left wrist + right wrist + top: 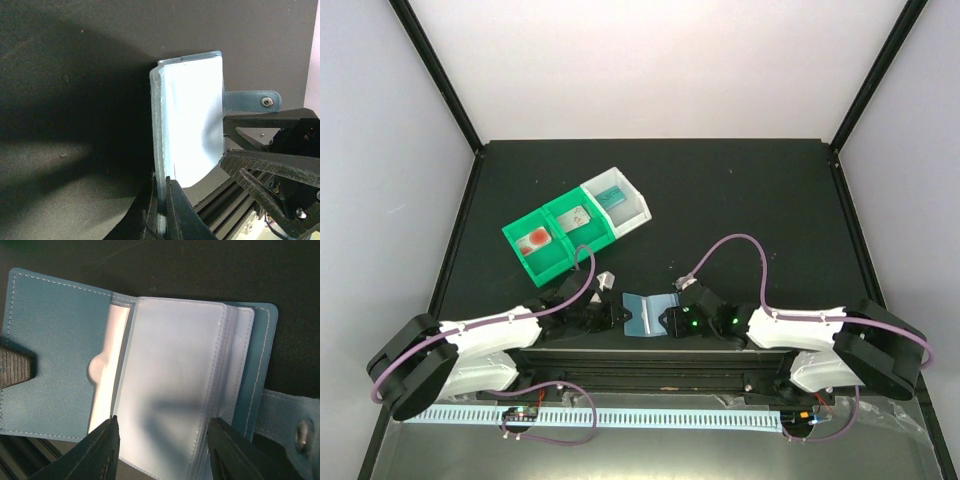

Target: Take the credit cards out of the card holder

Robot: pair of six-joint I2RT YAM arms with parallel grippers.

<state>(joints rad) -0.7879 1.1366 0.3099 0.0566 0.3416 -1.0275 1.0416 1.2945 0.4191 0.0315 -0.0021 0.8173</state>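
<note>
Fingers first: left fingers (176, 212) are pinched shut on the cover edge of the card holder (187, 120). The right fingers (107, 450) are wide apart, straddling its sleeves (175, 380) and gripping nothing. It's held open between the arms, near edge of worktop (740, 200). Visible sleeves look empty, cover pocket unclear. Teal card (611, 197) is in the white tray (636, 214), pale card (577, 215) in the green tray (552, 266), plus a red-and-white item (535, 240). Looks nearly done.

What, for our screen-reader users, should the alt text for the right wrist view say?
An open slate-blue card holder fills the view, translucent sleeves fanned out, with the right gripper open in front of them at the bottom. A ribbed pad of the left gripper rests on the cover at the left edge.
</note>
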